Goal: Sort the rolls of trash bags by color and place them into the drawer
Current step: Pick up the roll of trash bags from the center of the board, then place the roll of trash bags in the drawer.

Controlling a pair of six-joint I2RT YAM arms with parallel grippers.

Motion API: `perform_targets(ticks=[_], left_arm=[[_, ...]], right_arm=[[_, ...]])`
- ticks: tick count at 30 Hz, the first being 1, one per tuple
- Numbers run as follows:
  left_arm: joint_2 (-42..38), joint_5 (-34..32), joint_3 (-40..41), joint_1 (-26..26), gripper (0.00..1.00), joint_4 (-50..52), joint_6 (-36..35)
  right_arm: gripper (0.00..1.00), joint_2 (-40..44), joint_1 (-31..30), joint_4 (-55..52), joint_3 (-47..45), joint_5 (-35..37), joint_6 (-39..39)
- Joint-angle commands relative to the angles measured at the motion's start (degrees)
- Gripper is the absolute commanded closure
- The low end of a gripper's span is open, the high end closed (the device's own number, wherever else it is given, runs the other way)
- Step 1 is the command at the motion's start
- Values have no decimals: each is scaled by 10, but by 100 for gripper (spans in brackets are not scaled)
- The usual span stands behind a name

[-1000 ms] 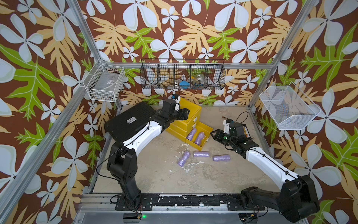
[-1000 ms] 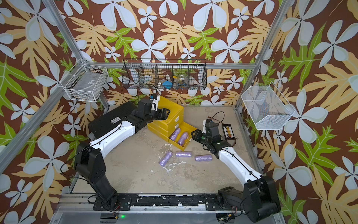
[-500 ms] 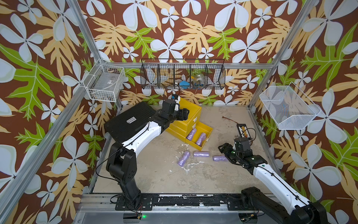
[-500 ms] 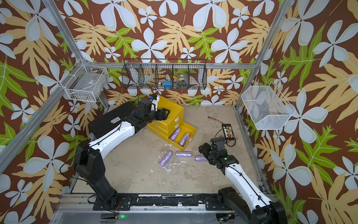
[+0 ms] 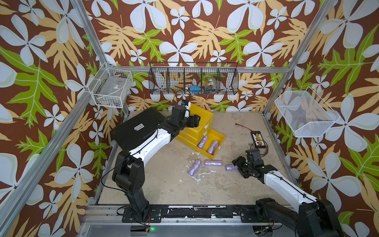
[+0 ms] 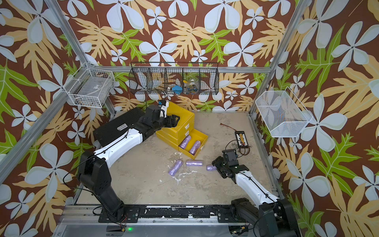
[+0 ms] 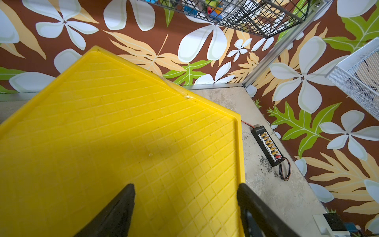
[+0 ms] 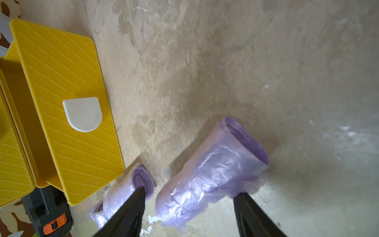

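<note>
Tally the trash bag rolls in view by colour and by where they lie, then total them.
Lilac rolls in the open yellow drawer: 2
Lilac rolls on the table: 3
Green or blue rolls: 0
Total: 5

A black wire basket [image 5: 193, 81] hangs on the back wall, a white grid basket [image 5: 110, 88] and a white mesh basket [image 5: 305, 117] at the sides, a connector strip [image 5: 258, 139] on the counter [image 5: 164, 174].

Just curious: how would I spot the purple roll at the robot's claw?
Start at the yellow plastic drawer cabinet. Three lilac film rolls lie on the floor before its open drawer; it is the rightmost, alone between the right gripper's open jaws.
</note>
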State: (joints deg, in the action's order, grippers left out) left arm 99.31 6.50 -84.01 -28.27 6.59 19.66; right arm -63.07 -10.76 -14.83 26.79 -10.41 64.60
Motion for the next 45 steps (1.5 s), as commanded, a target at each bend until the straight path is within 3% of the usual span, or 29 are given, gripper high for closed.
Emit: perform_targets(ticks=[1, 6, 11, 13, 19, 23, 33, 43, 45], left_arm=[[6, 20, 8, 0, 19, 88, 27], [5, 22, 9, 0, 19, 87, 29], [4, 24, 10, 0, 19, 86, 31], [5, 23, 10, 0, 19, 86, 31], [5, 22, 10, 0, 20, 87, 31], [6, 21, 10, 0, 20, 88, 30], [6, 20, 8, 0, 20, 91, 31], [4, 17, 6, 0, 20, 93, 31], [4, 17, 5, 0, 19, 96, 29]], right_arm=[[31, -9, 2, 20, 1, 9, 10], [34, -46, 5, 40, 6, 10, 1], [44, -78, 6, 60, 11, 6, -9], [50, -85, 6, 69, 10, 1, -13], [84, -97, 6, 88, 20, -25, -40], [93, -81, 6, 81, 52, -30, -69], [97, -113, 3, 38, 212, -84, -160], [96, -213, -57, 77, 306, -108, -100], [91, -241, -69, 84, 320, -107, -86]])
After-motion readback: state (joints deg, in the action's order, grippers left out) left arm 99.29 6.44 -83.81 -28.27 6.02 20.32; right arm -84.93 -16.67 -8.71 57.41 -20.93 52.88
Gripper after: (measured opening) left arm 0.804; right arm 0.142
